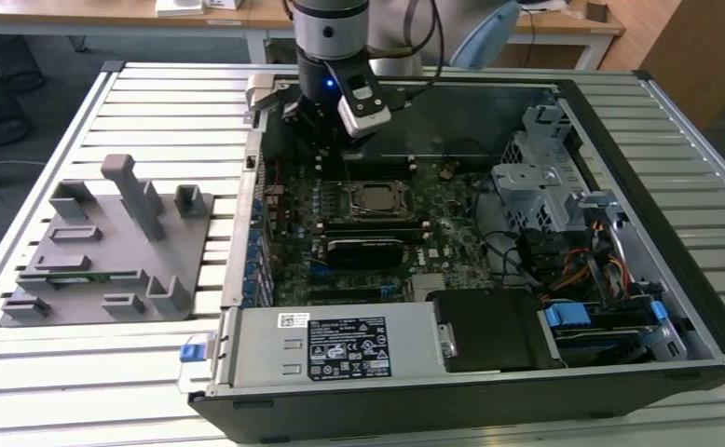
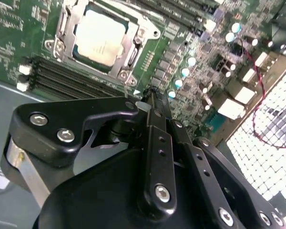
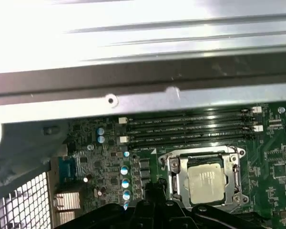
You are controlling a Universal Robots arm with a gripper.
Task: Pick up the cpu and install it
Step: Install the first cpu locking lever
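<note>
The cpu (image 1: 373, 198) lies flat in the metal-framed socket (image 1: 344, 210) in the middle of the motherboard, its silvery-white top facing up. It shows in both wrist views (image 2: 99, 38) (image 3: 207, 183), with nothing touching it. My gripper (image 1: 317, 140) hangs above the board's back part, over the memory slots (image 2: 71, 78) beside the socket and a short way off the cpu. Its black fingers meet at the tips (image 2: 150, 98) (image 3: 157, 183) with nothing between them.
The open computer case (image 1: 611, 214) holds a drive cage and cables on the exterior view's right and a power supply (image 1: 337, 346) at the front. A grey plastic tray (image 1: 102, 251) with upright posts and a green memory stick (image 1: 89, 277) lies outside the case on the left.
</note>
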